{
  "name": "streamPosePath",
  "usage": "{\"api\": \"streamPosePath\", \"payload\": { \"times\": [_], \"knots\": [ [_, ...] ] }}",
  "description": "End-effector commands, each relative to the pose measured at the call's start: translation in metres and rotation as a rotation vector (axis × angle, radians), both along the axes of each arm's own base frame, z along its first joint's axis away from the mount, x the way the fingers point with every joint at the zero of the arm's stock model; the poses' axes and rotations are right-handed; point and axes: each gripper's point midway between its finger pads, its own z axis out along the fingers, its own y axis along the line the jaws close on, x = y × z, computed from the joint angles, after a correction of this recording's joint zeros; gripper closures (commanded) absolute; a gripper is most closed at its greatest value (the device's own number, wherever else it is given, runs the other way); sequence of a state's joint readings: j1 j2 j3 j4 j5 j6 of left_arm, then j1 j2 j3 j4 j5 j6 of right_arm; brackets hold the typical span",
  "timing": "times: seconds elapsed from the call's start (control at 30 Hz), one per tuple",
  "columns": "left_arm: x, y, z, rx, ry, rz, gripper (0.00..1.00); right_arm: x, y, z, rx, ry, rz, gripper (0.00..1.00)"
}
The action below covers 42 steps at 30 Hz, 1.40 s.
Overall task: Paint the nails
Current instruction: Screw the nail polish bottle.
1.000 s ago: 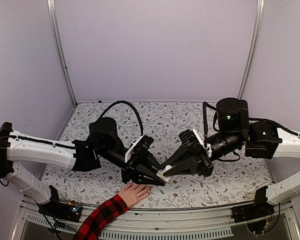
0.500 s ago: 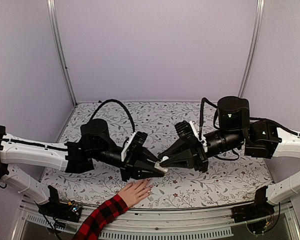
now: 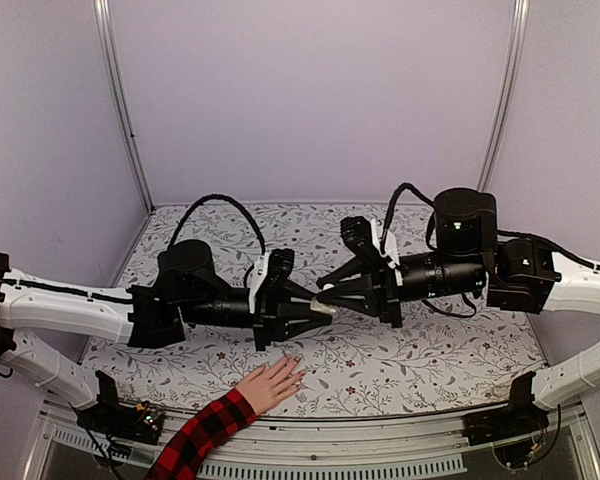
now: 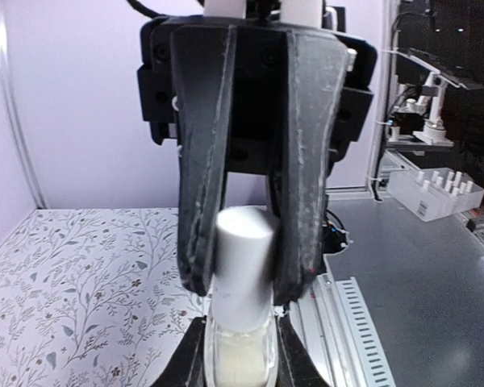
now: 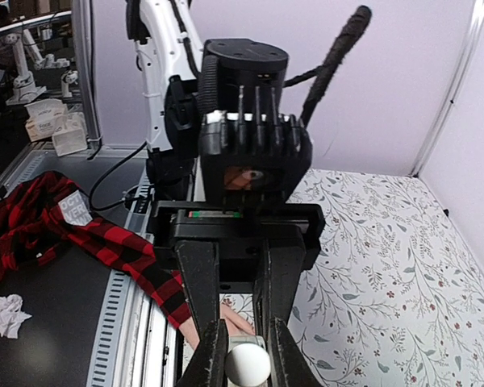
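Note:
A small clear bottle [image 4: 240, 367] of pale polish hangs in mid-air between the two arms. My left gripper [image 3: 316, 311] is shut on its glass body. My right gripper [image 3: 326, 299] faces it and is shut on the white cap [image 4: 244, 254]. The cap [image 5: 248, 364] shows end-on between my right fingers [image 5: 213, 355]. Below and nearer, a light-skinned hand [image 3: 270, 384] with a red-and-black plaid sleeve [image 3: 202, 436] lies flat on the table. The nails sit at its fingertips [image 3: 300, 374], small but visible. Neither gripper touches the hand.
A floral tablecloth [image 3: 460, 355] covers the table. Metal frame posts [image 3: 120, 110] stand at the back corners, and a slotted rail [image 3: 360, 462] runs along the near edge. A crumpled tissue [image 5: 8, 314] lies beyond the table's edge.
Both grippers, shut on the bottle throughout, have carried it away from the hand, and the two wrists have levelled out. The hand has stayed put.

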<state>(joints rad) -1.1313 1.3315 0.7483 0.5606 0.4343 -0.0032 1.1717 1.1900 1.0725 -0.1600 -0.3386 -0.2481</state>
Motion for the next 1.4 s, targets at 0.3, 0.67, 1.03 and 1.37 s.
{"api": "streamPosePath", "payload": {
  "times": [0.3, 0.67, 1.03, 1.37],
  "knots": [
    [0.076, 0.032, 0.063, -0.274, -0.012, 0.477, 1.0, 0.047, 0.016, -0.032, -0.05, 0.099, -0.247, 1.0],
    [0.123, 0.025, 0.042, -0.242, 0.033, 0.747, 1.0, 0.098, 0.024, -0.057, -0.077, 0.193, -0.528, 1.0],
    [0.114, 0.017, 0.039, -0.225, 0.016, 0.679, 1.0, 0.101, 0.013, -0.038, -0.002, 0.19, -0.552, 0.9],
    [0.073, 0.008, 0.042, -0.199, -0.014, 0.432, 1.0, 0.073, -0.011, 0.001, 0.121, 0.135, -0.429, 0.46]
  ]
}}
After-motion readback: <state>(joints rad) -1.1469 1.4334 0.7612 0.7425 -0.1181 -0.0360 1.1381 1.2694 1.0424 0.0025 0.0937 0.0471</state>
